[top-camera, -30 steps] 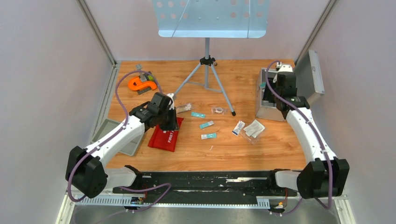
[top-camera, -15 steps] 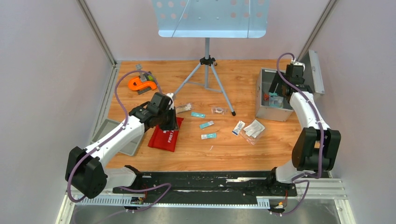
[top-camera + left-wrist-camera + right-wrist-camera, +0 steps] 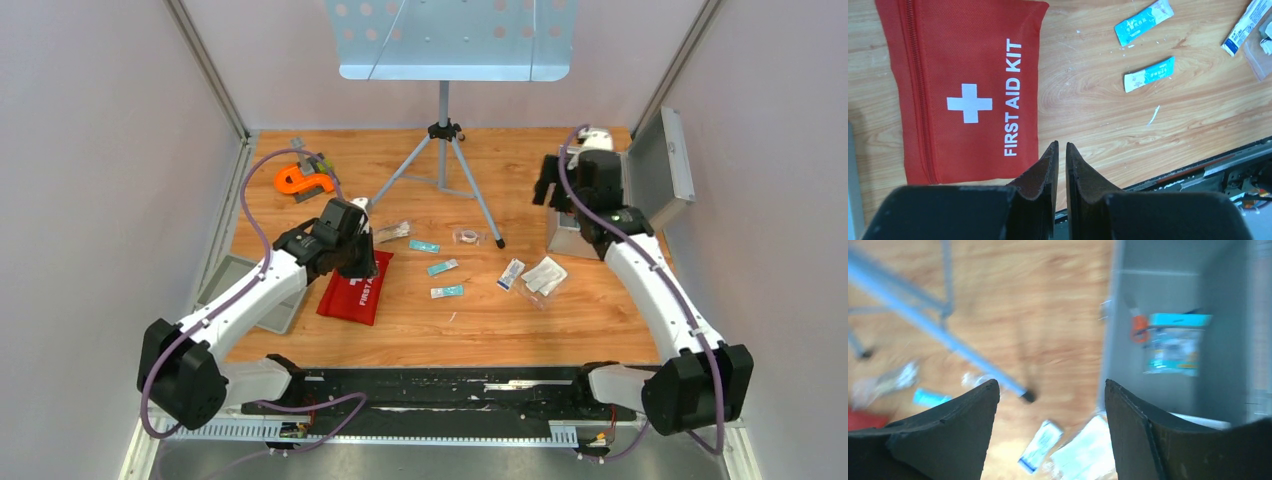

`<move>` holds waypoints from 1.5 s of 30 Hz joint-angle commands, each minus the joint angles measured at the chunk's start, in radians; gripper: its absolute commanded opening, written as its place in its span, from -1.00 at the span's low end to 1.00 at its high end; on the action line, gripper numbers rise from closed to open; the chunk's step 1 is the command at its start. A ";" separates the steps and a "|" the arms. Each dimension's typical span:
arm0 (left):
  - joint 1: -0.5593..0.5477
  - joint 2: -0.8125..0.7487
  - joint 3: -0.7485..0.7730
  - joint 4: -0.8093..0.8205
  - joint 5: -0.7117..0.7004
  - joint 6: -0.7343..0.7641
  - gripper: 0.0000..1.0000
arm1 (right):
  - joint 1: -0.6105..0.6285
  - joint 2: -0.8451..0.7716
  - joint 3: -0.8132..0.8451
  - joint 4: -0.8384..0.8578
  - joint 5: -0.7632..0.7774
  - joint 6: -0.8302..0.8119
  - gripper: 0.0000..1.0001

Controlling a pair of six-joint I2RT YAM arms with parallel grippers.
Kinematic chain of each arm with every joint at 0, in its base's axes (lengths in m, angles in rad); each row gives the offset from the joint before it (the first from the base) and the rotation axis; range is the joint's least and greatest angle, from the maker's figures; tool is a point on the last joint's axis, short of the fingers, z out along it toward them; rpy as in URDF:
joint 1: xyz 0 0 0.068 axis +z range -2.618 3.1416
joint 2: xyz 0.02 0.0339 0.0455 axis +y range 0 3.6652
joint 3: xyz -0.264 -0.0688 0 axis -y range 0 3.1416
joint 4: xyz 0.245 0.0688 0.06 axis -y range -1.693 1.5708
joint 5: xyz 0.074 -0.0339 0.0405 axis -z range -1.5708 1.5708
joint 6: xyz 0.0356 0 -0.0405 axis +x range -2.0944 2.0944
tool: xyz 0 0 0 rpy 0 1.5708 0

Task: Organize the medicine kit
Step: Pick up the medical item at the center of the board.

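Observation:
The medicine kit (image 3: 564,238) stands open at the right, its lid (image 3: 660,165) tipped back. Inside the medicine kit (image 3: 1158,295) lie a teal-topped packet (image 3: 1173,347) and an orange item (image 3: 1138,327). My right gripper (image 3: 553,190) hangs open and empty above the case's left wall, and the right gripper (image 3: 1052,382) view is blurred. Below it lie a white-and-blue box (image 3: 511,273) and a clear bag of white packets (image 3: 545,275). My left gripper (image 3: 367,262) hovers over the red first aid pouch (image 3: 963,85). The left gripper (image 3: 1061,145) is shut, with nothing between its fingers.
Three teal sachets (image 3: 443,267) lie mid-table, with a small roll in a clear bag (image 3: 467,237) and a clear packet (image 3: 393,231) behind them. A tripod stand (image 3: 443,160) rises at the back centre. An orange clamp (image 3: 300,178) sits far left, a grey tray (image 3: 228,272) near left.
My right gripper has come up out of the case, swung left over its wall, and its jaws have opened wider. The left arm has stayed put.

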 commanded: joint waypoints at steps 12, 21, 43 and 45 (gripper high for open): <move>0.024 -0.142 -0.008 -0.003 -0.125 -0.066 -0.61 | 0.437 0.338 -0.073 0.179 -0.020 0.148 0.38; 0.028 -0.157 -0.016 -0.012 -0.131 -0.072 -0.61 | 0.438 0.569 0.076 0.195 0.042 0.129 0.45; 0.037 -0.185 -0.038 -0.018 -0.134 -0.073 -0.60 | 0.480 0.699 0.088 0.244 0.156 0.146 0.42; 0.037 -0.182 -0.040 -0.016 -0.130 -0.074 -0.60 | 0.494 0.690 0.072 0.244 0.175 0.149 0.42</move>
